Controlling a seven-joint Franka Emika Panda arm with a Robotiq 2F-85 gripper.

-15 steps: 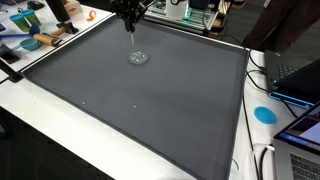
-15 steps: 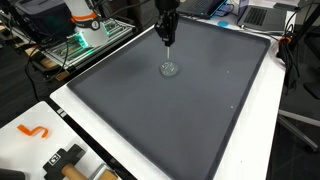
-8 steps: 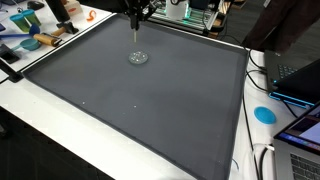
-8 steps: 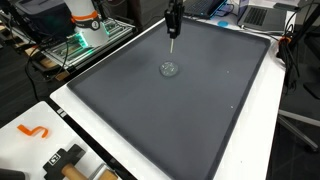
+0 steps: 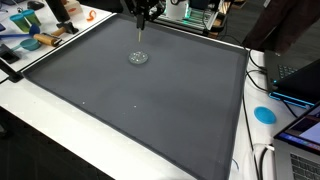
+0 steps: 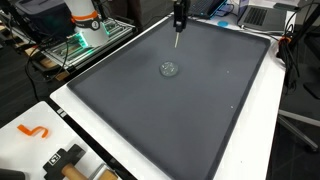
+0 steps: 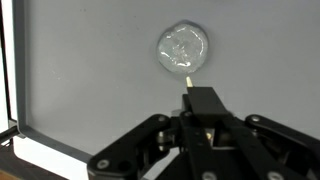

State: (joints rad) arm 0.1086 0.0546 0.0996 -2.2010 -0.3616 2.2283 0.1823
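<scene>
Gripper (image 6: pixel 179 24) higher, well above clear disc (image 6: pixel 169 68)

Mat (image 5: pixel 150 110) dk grey — disc (image 5: pixel 137 58) clear, maybe silvery — gripper (image 7: pixel 200 104) blk.

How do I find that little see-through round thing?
Find the big dark grey mat. Near its far edge, close to the thin stick in the robot's fingers, lies a small round disc. It is see-through and shiny; the mat is dull.

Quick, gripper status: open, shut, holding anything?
gripper: shut on thin stick, which hangs tip down above the grey mat.
</scene>
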